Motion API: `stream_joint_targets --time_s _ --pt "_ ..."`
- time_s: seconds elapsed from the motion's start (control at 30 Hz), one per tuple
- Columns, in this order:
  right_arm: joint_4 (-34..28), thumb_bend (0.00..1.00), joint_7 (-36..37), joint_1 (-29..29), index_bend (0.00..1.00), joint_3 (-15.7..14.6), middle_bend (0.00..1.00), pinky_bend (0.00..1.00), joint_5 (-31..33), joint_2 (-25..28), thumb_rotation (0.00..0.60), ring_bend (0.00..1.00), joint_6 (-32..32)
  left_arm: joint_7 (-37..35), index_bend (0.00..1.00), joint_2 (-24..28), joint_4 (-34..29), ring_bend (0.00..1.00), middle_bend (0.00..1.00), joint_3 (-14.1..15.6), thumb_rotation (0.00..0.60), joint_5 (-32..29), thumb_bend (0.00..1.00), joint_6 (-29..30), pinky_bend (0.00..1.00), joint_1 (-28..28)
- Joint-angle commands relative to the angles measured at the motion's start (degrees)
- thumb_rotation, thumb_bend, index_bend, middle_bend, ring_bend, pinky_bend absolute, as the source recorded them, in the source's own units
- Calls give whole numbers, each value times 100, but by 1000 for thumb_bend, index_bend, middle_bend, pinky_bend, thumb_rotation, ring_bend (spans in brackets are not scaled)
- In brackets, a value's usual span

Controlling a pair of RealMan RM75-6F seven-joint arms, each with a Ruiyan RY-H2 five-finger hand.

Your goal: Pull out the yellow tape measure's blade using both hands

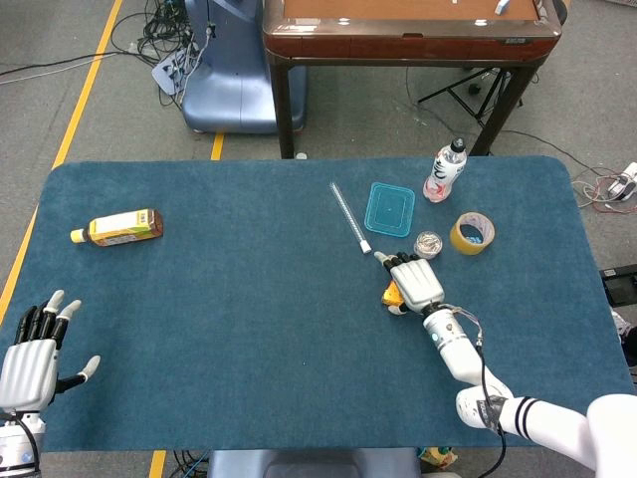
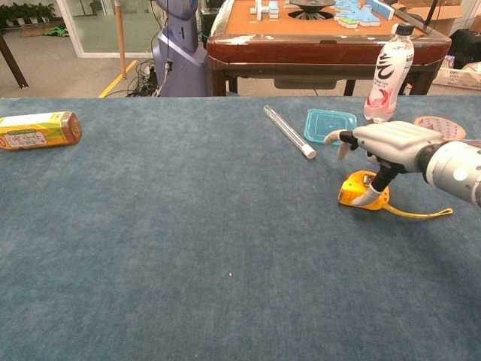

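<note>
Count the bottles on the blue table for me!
2. A brown bottle lies on its side near the left edge. A clear bottle stands upright at the far right, beside the teal lid.

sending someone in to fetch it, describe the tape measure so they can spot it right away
On the blue table, go to the cluster near the clear bottle at the right. The tape measure lies nearest the front edge, under the right robot hand. It is the only chunky yellow case, with a thin yellow strip trailing right.

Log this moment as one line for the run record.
right hand over tape measure, thumb touching case | left hand open, far off | blade not pulled out
</note>
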Motion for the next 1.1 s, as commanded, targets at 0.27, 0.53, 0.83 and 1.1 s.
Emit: stream_joint_targets --time_s 0.27,0.53,0.83,1.1 --pt "-342 229 -341 -95 204 -162 322 261 448 269 600 243 65 -54 128 -62 72 0 5 3 600 54 194 -42 13 -30" --pt "-230 341 -288 -58 239 -229 333 261 530 238 600 248 15 -36 128 -46 59 0 1 -14 600 56 194 -21 13 -22" --pt "-198 346 -246 -34 252 -308 334 261 575 251 600 248 -33 -4 128 -63 52 0 0 -3 600 62 194 -28 13 -15" --pt "-118 346 -226 30 262 -344 336 260 582 194 600 248 -84 -4 128 -75 71 0 0 -11 600 50 195 -46 13 -20"
